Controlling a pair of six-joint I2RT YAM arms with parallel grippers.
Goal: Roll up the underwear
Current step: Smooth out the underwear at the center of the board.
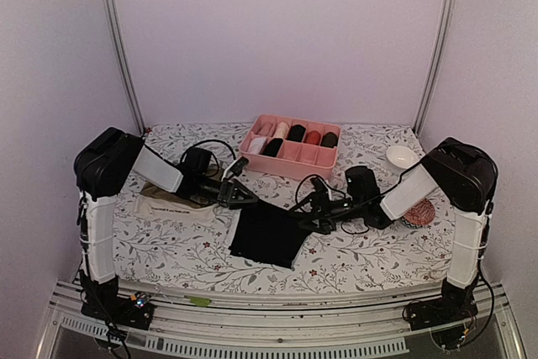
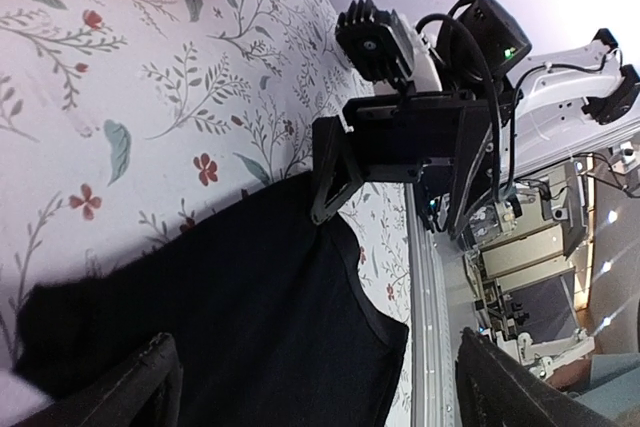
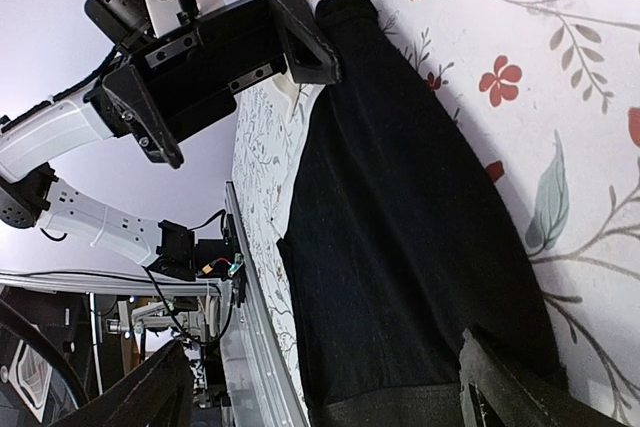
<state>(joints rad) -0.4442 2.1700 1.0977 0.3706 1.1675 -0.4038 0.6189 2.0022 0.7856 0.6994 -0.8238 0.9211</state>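
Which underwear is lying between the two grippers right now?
The black one, spread flat in the middle. The olive-brown one with the cream waistband lies crumpled off to the left.

The counter (image 1: 168, 250) is covered in a white cloth, printed with grey-green leafy sprigs and small red flowers. The black underwear (image 1: 267, 233) is seen as plain, unpatterned fabric. The olive-brown underwear (image 1: 168, 195) is edged by a cream printed waistband. The divided box (image 1: 294, 166) is coloured pink — rolls of white, cream, black and red are seen inside it. A bowl (image 1: 401, 157) is shown in white, and a ball (image 1: 420, 213) is patterned red and white.
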